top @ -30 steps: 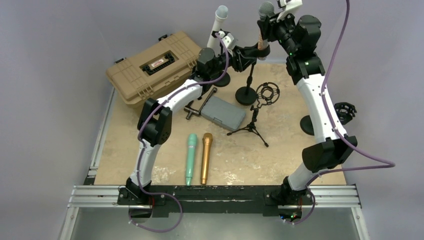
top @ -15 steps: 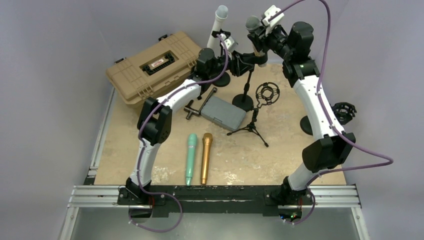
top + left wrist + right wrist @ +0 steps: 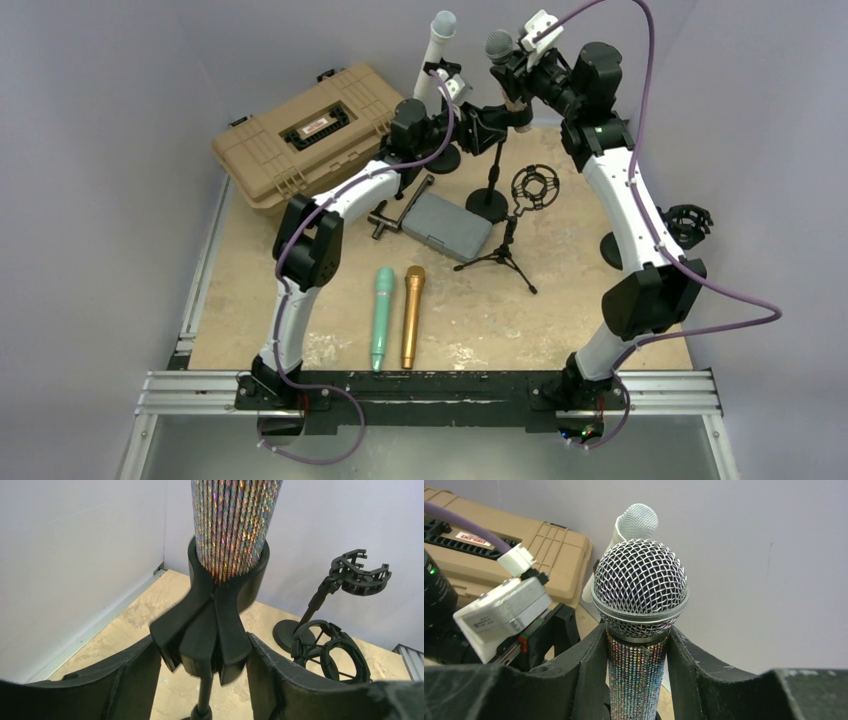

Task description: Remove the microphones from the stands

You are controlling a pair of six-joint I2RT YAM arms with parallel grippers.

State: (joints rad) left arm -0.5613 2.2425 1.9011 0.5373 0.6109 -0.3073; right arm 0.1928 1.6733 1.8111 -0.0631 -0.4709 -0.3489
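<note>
1. Left hand (image 3: 202, 652) grasps the stand's clip (image 3: 212, 625); if that hold slips, the stand (image 3: 492, 175) could tip.
2. Microphone (image 3: 640, 587), at twelve o'clock overhead, sits in the clip; a tilted pull may jam it.
3. Right hand (image 3: 636, 647), clenched below the grille, could slide off.

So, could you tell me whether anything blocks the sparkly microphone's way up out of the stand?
Nothing visible above it. The right end effector grips the microphone under its head; only the stand's clip, held by the left end effector, hugs its lower end.
</note>
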